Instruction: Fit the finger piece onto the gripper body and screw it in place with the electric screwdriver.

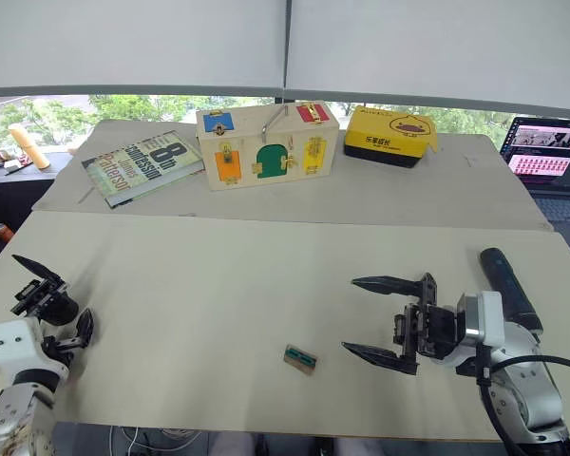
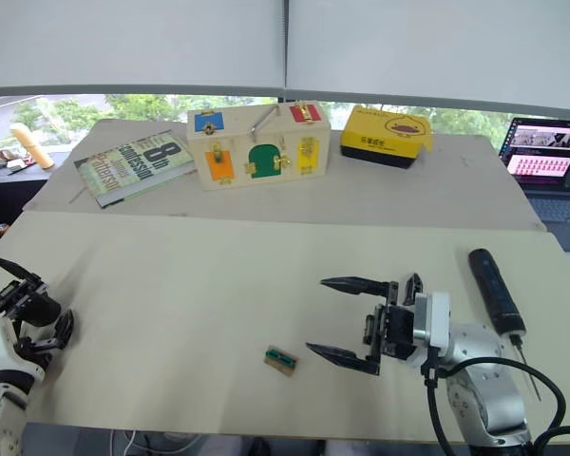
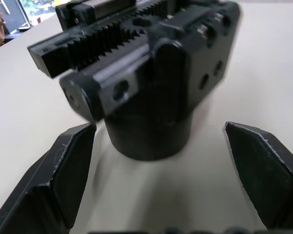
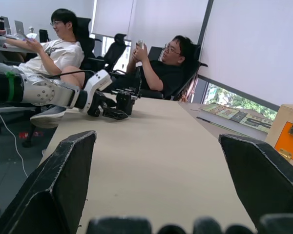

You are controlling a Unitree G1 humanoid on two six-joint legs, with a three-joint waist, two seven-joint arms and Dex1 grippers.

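Standing with its fingers spread wide, the left gripper (image 1: 55, 302) sits at the table's (image 1: 218, 285) left edge, and between those fingers is the gripper body (image 3: 151, 83), upright on its round base; the left wrist view shows a clear gap on either side, so the fingers frame it without touching, one black pointed finger (image 1: 30, 265) of the body sticking up and to the left. The right gripper (image 2: 347, 319) hovers well above the right part of the table, fingers well apart and pointing toward the left, nothing between them. Just beside its lower fingertip, a little nearer the front edge, lies a small green-topped block (image 2: 281, 359), flat and apart from the gripper. The screwdriver (image 2: 494, 290) lies on the table to the right of the right arm, its thin bit (image 2: 526, 365) pointing toward the front edge. I cannot make out the finger piece as a loose part anywhere. Along the far strip of table stand a book (image 1: 142, 165), a wooden box (image 1: 266, 144) with coloured latches, and a yellow case (image 1: 389, 135); a laptop (image 1: 549, 157) sits open at the far right. The right wrist view looks across the table to the left gripper and two people seated in chairs beyond
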